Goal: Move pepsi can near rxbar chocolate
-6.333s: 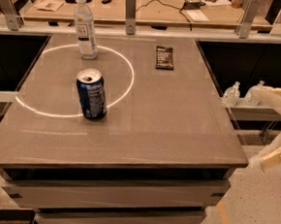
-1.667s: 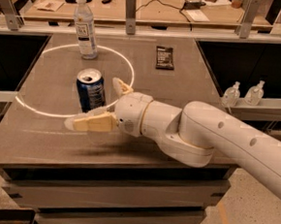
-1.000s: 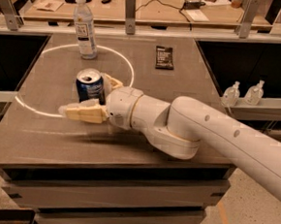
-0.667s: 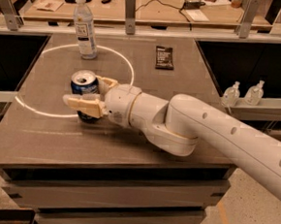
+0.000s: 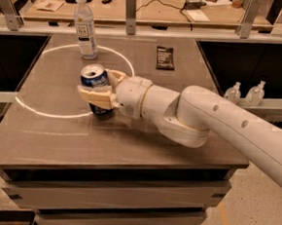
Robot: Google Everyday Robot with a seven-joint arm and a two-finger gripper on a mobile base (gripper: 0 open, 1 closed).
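The pepsi can (image 5: 93, 76), dark blue with a silver top, stands on the left half of the table, inside a white circle. My gripper (image 5: 105, 87) reaches in from the right and is shut on the can, with one pale finger (image 5: 96, 97) across its front and the other behind it. The can leans slightly and its base sits at the table surface. The rxbar chocolate (image 5: 165, 58), a small flat dark wrapper, lies at the back of the table, right of centre, well apart from the can.
A clear water bottle (image 5: 85, 28) stands at the back left, on the white circle's edge (image 5: 48, 112). Two small bottles (image 5: 245, 93) sit on a shelf to the right of the table (image 5: 186, 152). A rail with posts runs behind the table.
My arm came in from the right and the gripper slid left to the can. Its fingers went from beside the can to closed around it; the can leans a little.
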